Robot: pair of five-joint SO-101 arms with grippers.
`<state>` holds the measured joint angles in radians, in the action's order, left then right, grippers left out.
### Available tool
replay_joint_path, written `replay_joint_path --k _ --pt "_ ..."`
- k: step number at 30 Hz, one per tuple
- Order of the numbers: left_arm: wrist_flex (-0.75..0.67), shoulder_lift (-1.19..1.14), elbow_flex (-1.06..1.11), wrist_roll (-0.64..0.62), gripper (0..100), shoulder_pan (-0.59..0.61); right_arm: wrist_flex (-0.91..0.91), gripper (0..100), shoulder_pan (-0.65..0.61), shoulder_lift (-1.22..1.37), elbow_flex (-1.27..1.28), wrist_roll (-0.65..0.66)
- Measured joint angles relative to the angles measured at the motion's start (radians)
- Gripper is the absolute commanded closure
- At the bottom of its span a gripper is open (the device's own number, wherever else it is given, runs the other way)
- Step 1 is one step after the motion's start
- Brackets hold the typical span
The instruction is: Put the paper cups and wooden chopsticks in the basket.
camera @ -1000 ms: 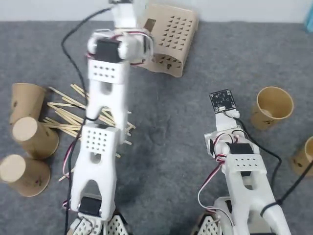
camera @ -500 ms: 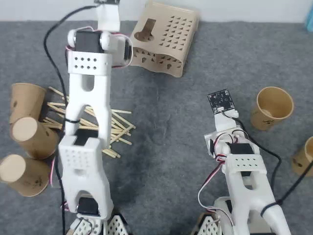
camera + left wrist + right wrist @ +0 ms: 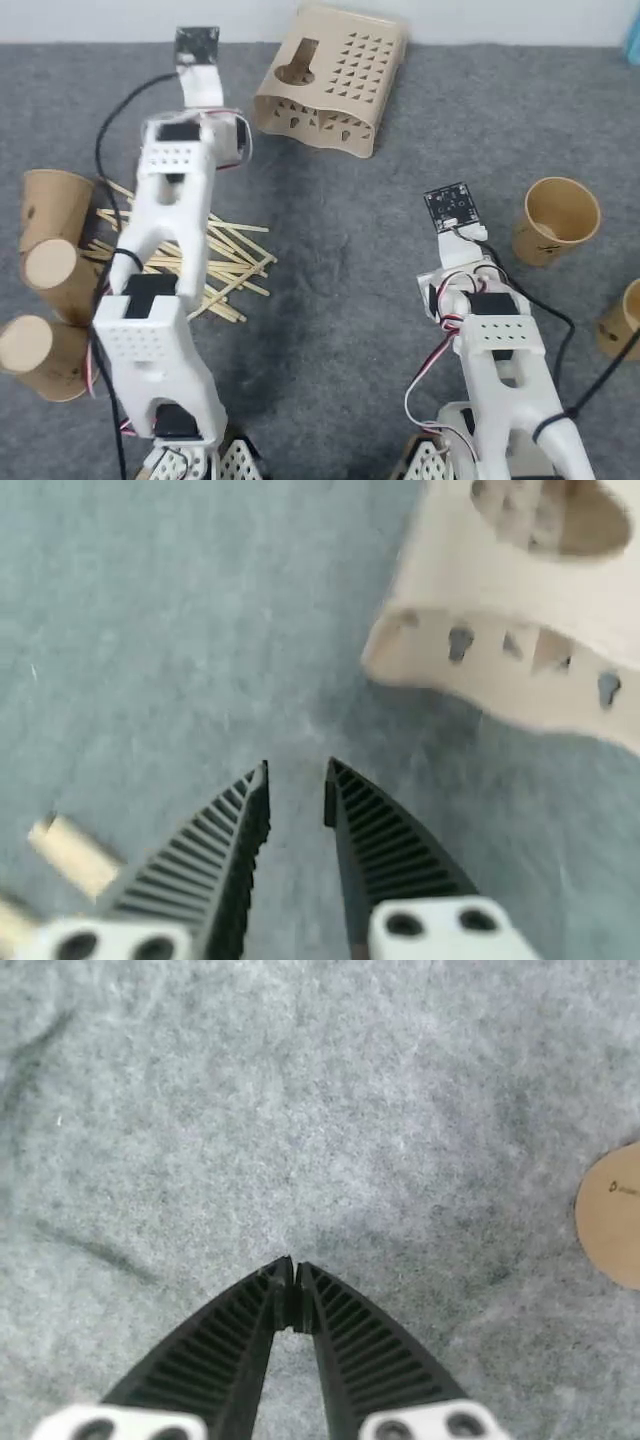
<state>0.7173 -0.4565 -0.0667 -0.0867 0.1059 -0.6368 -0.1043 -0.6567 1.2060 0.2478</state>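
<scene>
The left tool (image 3: 296, 770) has only a narrow gap between its two black fingers, and nothing is in it. It hangs over the grey counter (image 3: 340, 300), just beside the basket (image 3: 330, 85), which sits at the upper middle of the high view and looks tipped over. The right tool (image 3: 293, 1265) is pinched tight on nothing, low at the right of the high view. The wooden chopsticks (image 3: 215, 265) lie in a messy pile at the middle left, under the left arm. Three paper cups (image 3: 65, 280) lie on their sides at the left edge, touching the pile. One more cup (image 3: 555, 220) stands up at the right, and another cup (image 3: 620, 320) peeks in at the right edge. I think the next job is to fetch something for the basket. To do it well, the left tool should spread its fingers wider first, come straight down across a few sticks, and pinch them near their middle so they do not tip. Since the basket looks tipped, it should find the basket's mouth before letting go.
</scene>
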Motion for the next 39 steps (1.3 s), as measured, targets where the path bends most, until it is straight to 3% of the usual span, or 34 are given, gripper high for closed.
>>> replay_joint_path --k 6,11,15,22,27,31,35,39 --pt "-0.542 0.0 0.258 0.0 91 -0.011 0.0 99.1 -0.002 0.0 0.0 0.0" --pt "-0.783 0.0 0.336 0.005 91 -0.038 0.0 99.1 -0.002 0.0 0.0 0.0" --pt "-0.852 0.0 0.341 0.005 91 -0.049 0.0 99.1 -0.002 0.0 0.0 0.0" --pt "-0.825 -0.044 0.35 0.008 91 -0.092 0.0 99.1 0.003 0.0 0.0 0.0" --pt "-0.825 -0.144 0.338 0.112 91 -0.095 0.0 99.1 0.002 0.0 0.0 0.0" --pt "-0.865 -0.253 0.229 0.118 91 -0.094 0.0 99.1 0.002 0.0 0.0 0.0" --pt "-0.979 -0.374 0.063 0.031 91 -0.063 0.0 99.1 0.0 0.0 0.0 0.0" --pt "-0.991 -0.5 -0.101 -0.011 91 -0.069 0.003 99.1 0.0 0.0 0.0 0.0"
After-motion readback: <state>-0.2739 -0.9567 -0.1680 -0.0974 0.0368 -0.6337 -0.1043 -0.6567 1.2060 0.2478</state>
